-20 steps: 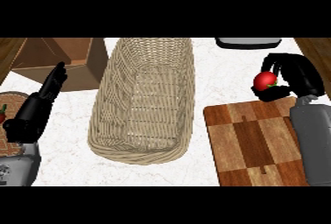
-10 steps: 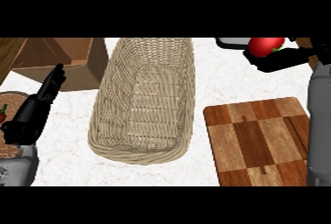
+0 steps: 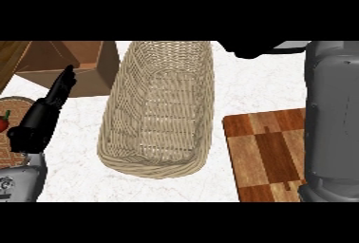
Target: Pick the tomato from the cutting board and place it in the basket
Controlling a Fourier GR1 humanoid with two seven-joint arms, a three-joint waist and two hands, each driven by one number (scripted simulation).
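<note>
The long oval woven wicker basket (image 3: 157,111) lies mid-worktop, nothing visible inside. The brown checkered wooden cutting board (image 3: 270,154) lies at the right edge. The left hand (image 3: 43,116) rests with straight fingers. The right hand's state I cannot tell; the tomato is hidden.

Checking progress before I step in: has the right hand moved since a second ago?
Yes. It rose from beside the cutting board to the view's top edge, right of the basket's far end. Only a dark part of the right hand shows; the tomato is not visible.
</note>
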